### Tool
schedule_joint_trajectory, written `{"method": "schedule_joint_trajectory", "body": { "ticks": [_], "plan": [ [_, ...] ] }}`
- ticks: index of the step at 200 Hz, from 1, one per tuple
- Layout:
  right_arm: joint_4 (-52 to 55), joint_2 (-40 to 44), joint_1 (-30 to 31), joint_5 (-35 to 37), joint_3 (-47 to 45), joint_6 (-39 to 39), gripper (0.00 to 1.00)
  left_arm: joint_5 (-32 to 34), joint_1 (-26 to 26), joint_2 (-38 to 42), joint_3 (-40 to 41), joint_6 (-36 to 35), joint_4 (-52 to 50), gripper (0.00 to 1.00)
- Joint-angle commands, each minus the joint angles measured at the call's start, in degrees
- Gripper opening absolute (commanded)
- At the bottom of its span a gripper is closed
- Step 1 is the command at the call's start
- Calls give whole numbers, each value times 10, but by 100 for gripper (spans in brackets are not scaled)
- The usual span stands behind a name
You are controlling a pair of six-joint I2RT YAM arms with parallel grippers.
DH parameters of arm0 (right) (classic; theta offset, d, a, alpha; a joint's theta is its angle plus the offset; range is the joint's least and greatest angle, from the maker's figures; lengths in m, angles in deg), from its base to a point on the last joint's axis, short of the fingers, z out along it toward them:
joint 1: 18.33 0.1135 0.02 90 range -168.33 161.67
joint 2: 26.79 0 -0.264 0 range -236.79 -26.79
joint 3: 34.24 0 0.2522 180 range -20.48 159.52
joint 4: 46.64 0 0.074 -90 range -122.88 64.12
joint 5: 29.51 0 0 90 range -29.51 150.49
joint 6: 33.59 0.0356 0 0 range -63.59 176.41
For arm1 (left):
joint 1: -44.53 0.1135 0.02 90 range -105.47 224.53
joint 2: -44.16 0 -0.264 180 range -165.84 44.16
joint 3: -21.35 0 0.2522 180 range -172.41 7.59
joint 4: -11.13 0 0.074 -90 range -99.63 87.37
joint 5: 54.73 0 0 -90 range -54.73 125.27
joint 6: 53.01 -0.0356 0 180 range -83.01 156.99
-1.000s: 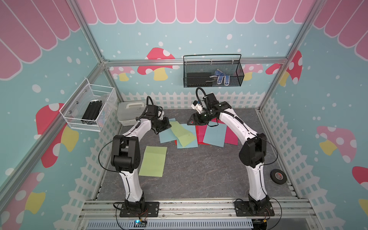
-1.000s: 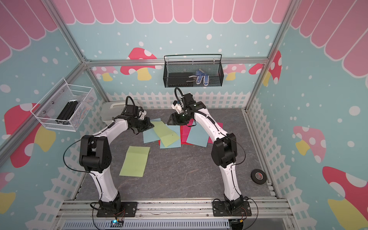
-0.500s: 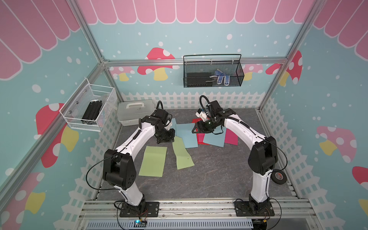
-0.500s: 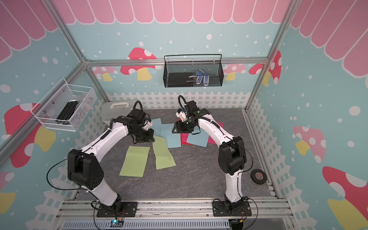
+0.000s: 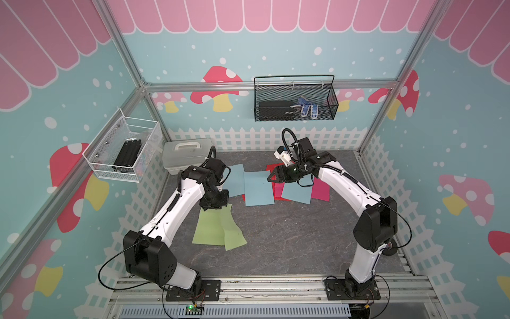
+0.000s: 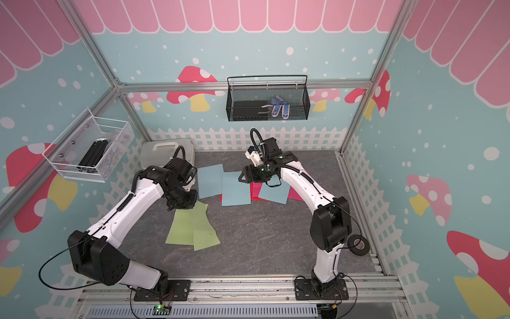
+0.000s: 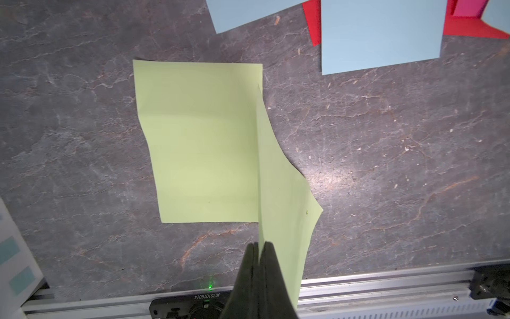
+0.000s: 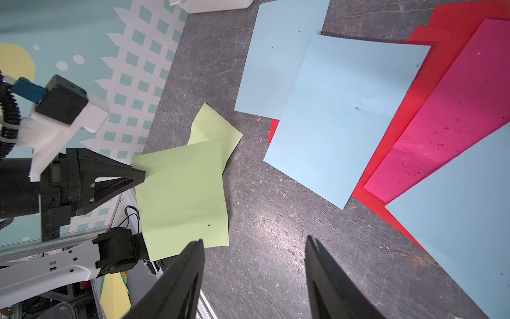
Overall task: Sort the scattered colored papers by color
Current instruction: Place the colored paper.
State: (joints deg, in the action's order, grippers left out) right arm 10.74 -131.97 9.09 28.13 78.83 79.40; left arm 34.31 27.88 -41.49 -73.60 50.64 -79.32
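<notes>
Where it hangs from the left jaws, which are clenched on one edge, a light green sheet [image 7: 281, 193] curves downward and, seen from above, overlaps a second light green sheet [image 7: 201, 143] lying flat on the table [image 5: 289, 234] beside the left arm. Whether the held sheet's far edge touches the table cannot be told. Farther back, three light blue sheets [image 5: 258, 187] lie spread across the middle, partly covering red sheets [image 5: 278, 189] and a magenta-pink sheet [image 5: 320, 190]. The right jaws stand parted, grasping nothing, above the blue-and-red overlap. A white lidded box [image 5: 187, 154] sits at the rear left.
</notes>
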Motion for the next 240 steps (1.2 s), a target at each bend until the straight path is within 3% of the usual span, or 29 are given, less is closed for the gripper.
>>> {"method": "schedule_joint_trajectory", "body": {
  "ticks": [1,22,73,217,240],
  "plan": [
    [-6,14,-1,-8,-10,5,61,47,1,-19,-31,-26,-52,0],
    [-8,15,-1,-9,-12,4,61,83,2,-47,-50,-34,-68,0],
    [-8,8,-3,-11,-14,3,61,87,1,-82,-91,-57,-73,0],
    [-10,-8,-8,-24,-13,4,61,208,3,-171,-105,-42,-88,0],
    [-10,-12,-8,-27,-15,4,61,222,6,-170,-100,-36,-88,11]
  ]
}}
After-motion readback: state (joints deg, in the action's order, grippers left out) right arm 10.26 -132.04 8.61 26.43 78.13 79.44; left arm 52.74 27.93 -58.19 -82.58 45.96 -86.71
